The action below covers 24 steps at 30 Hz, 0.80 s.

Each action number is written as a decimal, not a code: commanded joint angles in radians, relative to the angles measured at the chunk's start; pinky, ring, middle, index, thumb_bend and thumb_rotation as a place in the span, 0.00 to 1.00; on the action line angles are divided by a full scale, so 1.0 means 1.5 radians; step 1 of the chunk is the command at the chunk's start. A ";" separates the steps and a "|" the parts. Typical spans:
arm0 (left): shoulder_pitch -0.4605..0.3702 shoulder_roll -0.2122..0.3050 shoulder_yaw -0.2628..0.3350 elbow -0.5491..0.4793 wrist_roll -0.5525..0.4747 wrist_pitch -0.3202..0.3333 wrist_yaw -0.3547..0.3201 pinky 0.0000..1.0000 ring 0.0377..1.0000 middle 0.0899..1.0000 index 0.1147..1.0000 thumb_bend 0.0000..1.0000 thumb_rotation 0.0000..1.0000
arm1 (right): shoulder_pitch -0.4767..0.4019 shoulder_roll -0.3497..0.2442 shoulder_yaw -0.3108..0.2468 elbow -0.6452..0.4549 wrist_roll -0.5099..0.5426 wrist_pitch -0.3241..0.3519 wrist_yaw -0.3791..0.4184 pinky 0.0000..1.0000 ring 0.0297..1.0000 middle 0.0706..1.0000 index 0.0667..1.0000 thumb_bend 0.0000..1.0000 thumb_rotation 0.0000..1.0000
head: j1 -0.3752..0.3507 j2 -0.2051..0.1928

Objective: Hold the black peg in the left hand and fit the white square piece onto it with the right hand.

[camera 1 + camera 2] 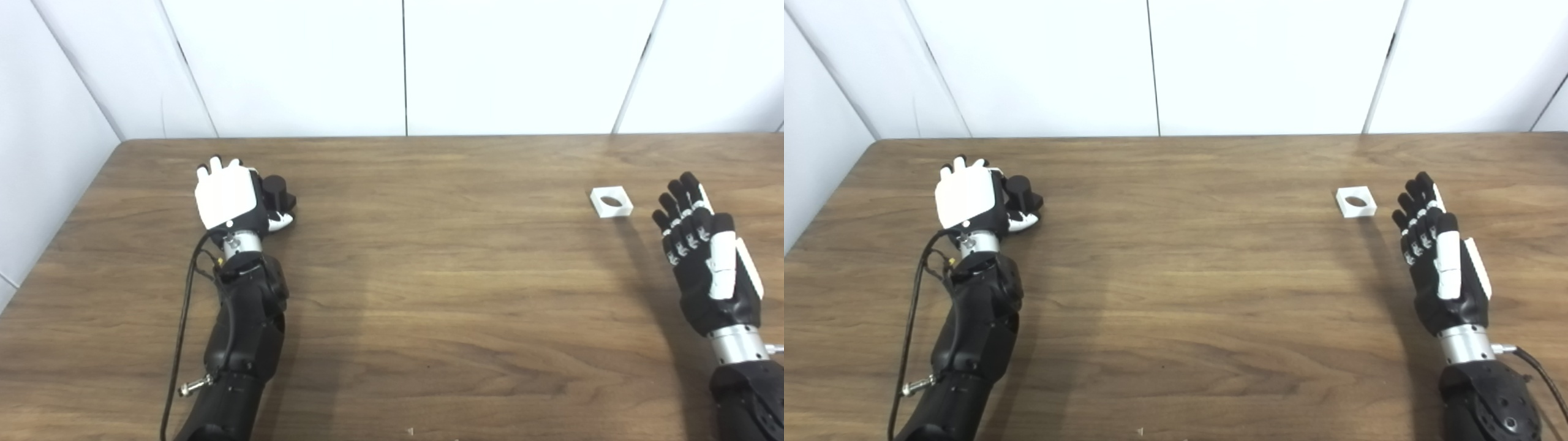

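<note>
While the left hand [229,199] wraps its fingers round the short black cylindrical peg [277,191] at left on the brown wooden table [429,294], small white square piece with round hole [611,201] lying at right, right hand [710,257] just beside it, fingers apart, empty, nothing between them.

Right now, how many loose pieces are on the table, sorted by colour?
Black: 1, the black peg, in the left hand
White: 1, the white square piece, lying apart from the right hand
Total: 2
</note>
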 commanded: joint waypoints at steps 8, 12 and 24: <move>-0.003 0.022 -0.010 -0.019 -0.018 0.009 0.013 1.00 1.00 0.87 0.42 0.51 0.06 | 0.058 0.014 0.005 0.070 0.007 -0.013 0.015 1.00 1.00 1.00 1.00 0.68 0.95 | -0.002 0.003; 0.000 0.024 -0.013 -0.023 -0.028 0.009 0.009 1.00 1.00 0.88 0.42 0.51 0.06 | 0.058 0.017 0.002 0.068 0.009 -0.012 0.013 1.00 1.00 1.00 1.00 0.67 0.93 | -0.006 0.004; 0.034 0.030 -0.054 -0.116 -0.131 0.006 -0.048 1.00 1.00 0.87 0.42 0.52 0.06 | 0.069 0.024 0.009 0.038 -0.002 0.007 0.001 1.00 1.00 1.00 1.00 0.67 0.96 | -0.023 0.007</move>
